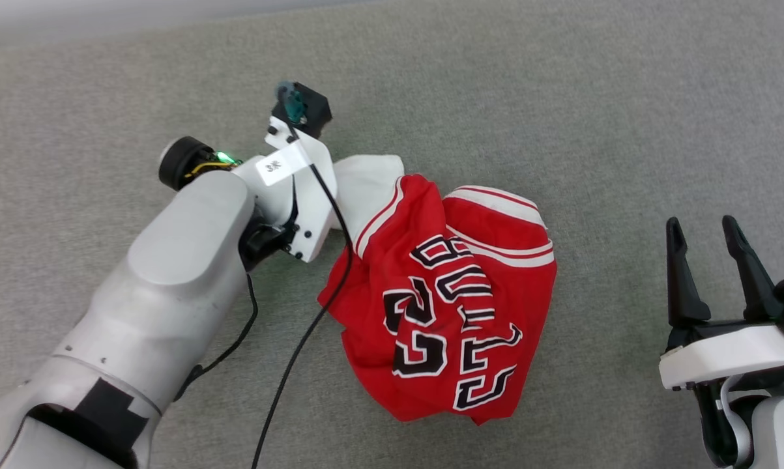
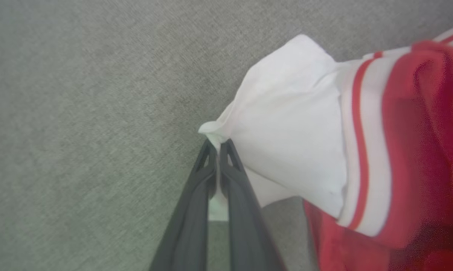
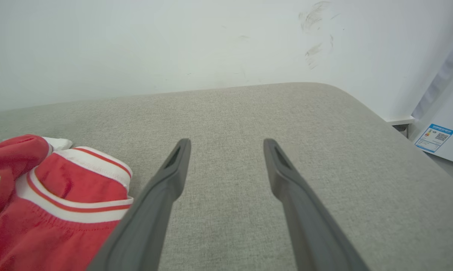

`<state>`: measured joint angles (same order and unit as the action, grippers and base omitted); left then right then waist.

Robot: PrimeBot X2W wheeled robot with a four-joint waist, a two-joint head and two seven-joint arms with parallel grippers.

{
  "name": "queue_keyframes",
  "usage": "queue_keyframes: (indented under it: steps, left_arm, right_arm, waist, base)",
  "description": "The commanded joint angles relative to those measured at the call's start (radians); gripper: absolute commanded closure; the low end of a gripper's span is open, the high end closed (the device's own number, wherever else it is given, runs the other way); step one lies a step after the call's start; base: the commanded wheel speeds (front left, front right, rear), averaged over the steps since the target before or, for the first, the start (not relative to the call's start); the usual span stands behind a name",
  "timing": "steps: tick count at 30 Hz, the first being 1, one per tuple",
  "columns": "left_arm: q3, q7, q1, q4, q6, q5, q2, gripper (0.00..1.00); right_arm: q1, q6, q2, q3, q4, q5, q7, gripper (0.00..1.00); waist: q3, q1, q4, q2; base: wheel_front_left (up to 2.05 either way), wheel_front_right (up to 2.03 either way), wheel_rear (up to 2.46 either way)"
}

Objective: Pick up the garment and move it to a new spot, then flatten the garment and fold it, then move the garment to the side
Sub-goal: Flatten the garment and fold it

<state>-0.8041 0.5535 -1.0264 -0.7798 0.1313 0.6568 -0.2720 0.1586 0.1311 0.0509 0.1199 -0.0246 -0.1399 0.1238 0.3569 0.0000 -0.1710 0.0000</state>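
The garment, a red jersey with black white-edged lettering and number, lies bunched on the grey fabric surface in the middle of the head view. Its white sleeve is pinched at the tip by my left gripper, which is shut on the cloth; the red body hangs to the right there. In the head view the left arm's wrist covers the fingers at the sleeve. My right gripper stands open at the lower right, apart from the garment. The right wrist view has those fingers spread over bare fabric, the jersey at their left.
The grey fabric surface stretches all around the garment. A white wall rises behind its far edge. The surface's rounded right corner drops off toward a white unit with a blue label. A black cable hangs from the left wrist.
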Motion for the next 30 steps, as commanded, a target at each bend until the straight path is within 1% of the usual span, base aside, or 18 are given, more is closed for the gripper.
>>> queue_keyframes:
  steps: [1, 2, 3, 6, 10, 14, 17, 19, 21, 24, 27, 30]
  left_arm:
    - [0.008, -0.038, 0.002, 0.005, -0.001, -0.006, -0.018, 1.0]
    - [0.025, -0.11, 0.001, 0.035, -0.008, -0.009, -0.035, 1.0]
    - [0.037, -0.128, 0.01, 0.052, -0.013, -0.001, -0.044, 1.0]
    - [0.064, -0.164, 0.047, 0.104, -0.04, 0.007, -0.09, 1.0]
    - [0.104, -0.194, 0.133, 0.213, -0.094, 0.027, -0.168, 1.0]
    - [0.157, -0.218, 0.29, 0.353, -0.176, 0.073, -0.243, 1.0]
    - [0.198, -0.23, 0.428, 0.461, -0.247, 0.113, -0.296, 1.0]
    - [0.223, -0.24, 0.523, 0.523, -0.291, 0.144, -0.318, 1.0]
    - [0.253, -0.254, 0.616, 0.574, -0.336, 0.178, -0.336, 1.0]
    - [0.278, -0.268, 0.748, 0.621, -0.386, 0.225, -0.349, 1.0]
    - [0.295, -0.278, 0.846, 0.649, -0.414, 0.267, -0.345, 1.0]
    - [0.301, -0.306, 0.923, 0.647, -0.427, 0.29, -0.326, 1.0]
  right_arm:
    - [-0.008, -0.001, -0.001, 0.006, -0.001, 0.006, -0.003, 0.0]
    - [-0.022, -0.001, -0.001, 0.015, -0.001, 0.009, -0.012, 0.0]
    - [-0.027, -0.001, -0.001, 0.017, 0.0, 0.011, -0.017, 0.0]
    - [-0.04, -0.001, -0.001, 0.022, -0.002, 0.015, -0.027, 0.0]
    - [-0.067, -0.001, -0.001, 0.035, -0.001, 0.019, -0.04, 0.0]
    - [-0.102, -0.001, -0.001, 0.055, 0.007, 0.018, -0.053, 0.0]
    - [-0.128, -0.001, -0.001, 0.065, 0.017, 0.018, -0.068, 0.0]
    - [-0.141, -0.001, -0.001, 0.068, 0.024, 0.018, -0.078, 0.0]
    - [-0.152, -0.001, -0.001, 0.066, 0.032, 0.022, -0.087, 0.0]
    - [-0.169, -0.001, -0.001, 0.066, 0.042, 0.026, -0.1, 0.0]
    - [-0.186, -0.001, -0.001, 0.061, 0.052, 0.027, -0.113, 0.0]
    - [-0.203, -0.001, -0.001, 0.057, 0.062, 0.028, -0.124, 0.0]
  waist:
    - [-0.033, 0.0, 0.024, 0.0]
    - [-0.072, 0.0, 0.053, 0.0]
    - [-0.086, 0.0, 0.063, 0.0]
    - [-0.125, 0.0, 0.089, 0.0]
    - [-0.177, 0.0, 0.122, 0.0]
    - [-0.219, 0.0, 0.157, 0.0]
    - [-0.242, 0.0, 0.182, 0.0]
    - [-0.254, 0.0, 0.196, 0.0]
    - [-0.267, 0.0, 0.204, 0.0]
    - [-0.28, 0.0, 0.215, 0.0]
    - [-0.297, 0.0, 0.22, 0.0]
    - [-0.316, 0.0, 0.22, 0.0]
  base:
    - [0.0, 0.0, 0.0]
    - [0.0, 0.0, 0.0]
    - [0.0, 0.0, 0.0]
    - [0.0, 0.0, 0.0]
    - [0.0, 0.0, 0.0]
    - [0.0, 0.0, 0.0]
    - [0.0, 0.0, 0.0]
    - [0.0, 0.0, 0.0]
    - [0.0, 0.0, 0.0]
    - [0.0, 0.0, 0.0]
    - [0.0, 0.0, 0.0]
    - [0.0, 0.0, 0.0]
